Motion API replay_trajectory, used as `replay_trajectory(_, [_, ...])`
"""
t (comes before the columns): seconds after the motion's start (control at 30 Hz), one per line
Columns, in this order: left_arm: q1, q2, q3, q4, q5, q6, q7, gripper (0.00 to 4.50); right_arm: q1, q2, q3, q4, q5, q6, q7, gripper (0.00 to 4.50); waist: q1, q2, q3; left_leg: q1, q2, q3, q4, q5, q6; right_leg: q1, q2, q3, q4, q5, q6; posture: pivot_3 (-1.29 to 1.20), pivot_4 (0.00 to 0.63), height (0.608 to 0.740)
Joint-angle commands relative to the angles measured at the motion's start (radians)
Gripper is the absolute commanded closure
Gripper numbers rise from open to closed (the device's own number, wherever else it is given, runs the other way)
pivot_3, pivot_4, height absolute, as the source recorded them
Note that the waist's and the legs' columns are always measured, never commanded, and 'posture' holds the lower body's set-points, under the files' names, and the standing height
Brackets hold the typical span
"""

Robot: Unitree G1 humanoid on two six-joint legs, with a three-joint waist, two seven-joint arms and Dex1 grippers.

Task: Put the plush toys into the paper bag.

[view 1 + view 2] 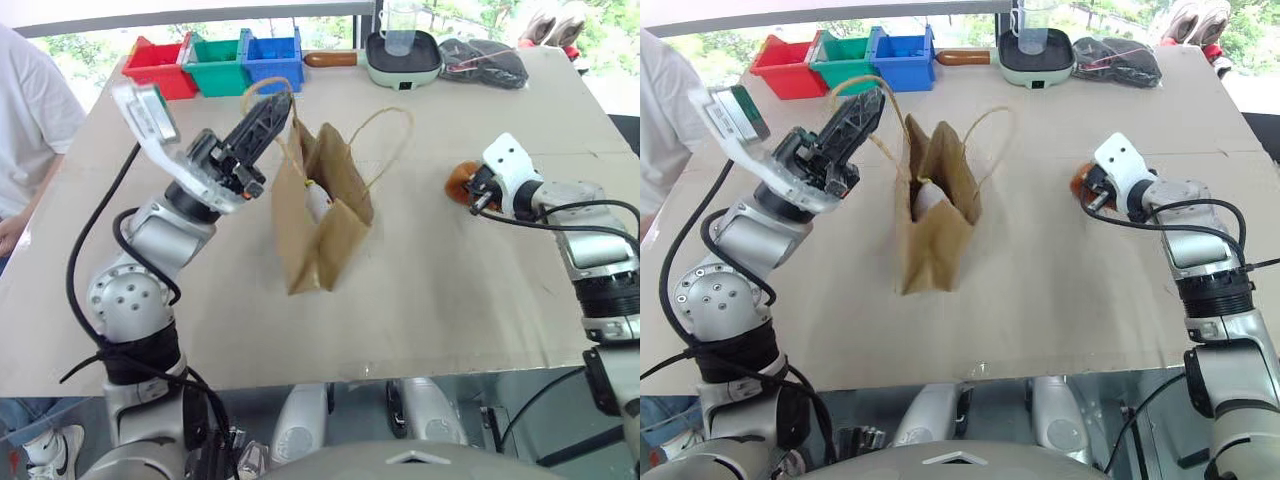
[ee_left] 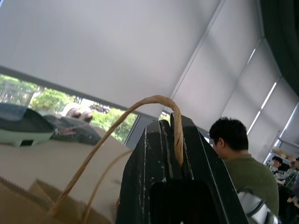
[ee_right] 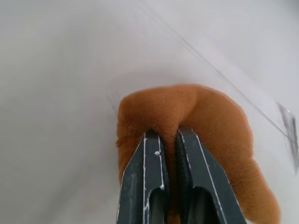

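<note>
Matt creased paper bag (image 1: 320,225); fuzzy cloth orange-brown toy (image 3: 210,116).

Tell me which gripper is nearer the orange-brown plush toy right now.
Right. The right gripper is pinched shut on the orange-brown plush toy; the left gripper is across the table, clamped on the paper bag handle.

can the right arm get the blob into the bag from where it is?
Probably yes. The right gripper is shut on the orange blob, the table between it and the bag is bare, and the left gripper holds one handle up, keeping the mouth open.
</note>
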Motion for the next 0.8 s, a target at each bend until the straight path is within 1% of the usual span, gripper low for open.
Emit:
replay_trajectory(0.03, [0.043,0.035,0.007,-0.069,0.005,-0.004,-0.033,4.5,-0.075,0.009,-0.081,-0.212,0.088,0.078,-0.011,4.47,0.002,0.0,0.0,0.0,0.001,0.0,0.0,0.0,0.0,0.0,0.001,0.0,0.0,0.0,0.0,0.0,0.15,0.74])
replay_trajectory(0.17, [0.06,0.03,-0.005,-0.081,0.01,-0.017,-0.031,4.5,-0.166,-0.019,-0.057,-0.218,0.06,0.025,-0.021,4.47,0.017,0.0,0.0,0.0,0.0,-0.002,0.0,0.0,0.001,0.001,0.0,-0.002,-0.001,0.0,0.0,0.0,0.15,0.74])
replay_trajectory(0.3, [0.06,0.028,-0.007,-0.087,0.008,-0.023,-0.021,4.5,-0.241,-0.013,-0.031,-0.207,0.066,-0.013,-0.002,4.47,0.025,0.0,0.0,-0.001,-0.002,-0.001,0.0,0.0,0.001,0.001,-0.002,-0.002,-0.001,0.0,0.0,0.0,0.15,0.74])
replay_trajectory(0.47, [0.057,0.024,-0.008,-0.095,0.009,-0.029,-0.008,4.5,-0.304,0.004,0.066,-0.185,0.059,-0.174,0.11,4.47,0.023,0.0,0.0,0.0,-0.001,-0.001,0.0,0.0,0.0,0.001,-0.001,-0.002,-0.001,0.0,0.0,0.0,0.15,0.74])
replay_trajectory(0.57, [0.057,0.021,-0.011,-0.101,0.015,-0.035,-0.002,4.5,-0.357,0.033,0.059,-0.151,0.065,-0.222,0.104,4.47,0.023,0.0,0.0,0.0,-0.001,-0.001,0.0,0.0,0.0,0.0,-0.001,-0.002,-0.001,0.0,0.0,0.0,0.15,0.74])
replay_trajectory(0.67, [0.059,0.018,-0.013,-0.107,0.022,-0.042,0.006,4.5,-0.407,0.073,0.019,-0.151,0.105,-0.217,0.083,4.47,0.024,0.0,0.001,-0.001,-0.001,-0.001,0.0,0.0,0.0,0.0,-0.001,-0.002,-0.001,0.0,0.0,0.0,0.15,0.74])
replay_trajectory(0.8, [0.061,0.012,-0.014,-0.114,0.025,-0.05,0.016,4.5,-0.398,0.08,0.04,-0.221,0.148,-0.195,0.127,4.47,0.03,0.0,0.0,-0.001,-0.001,-0.002,0.0,0.0,0.0,0.001,-0.002,-0.003,-0.001,0.0,0.0,0.0,0.15,0.74])
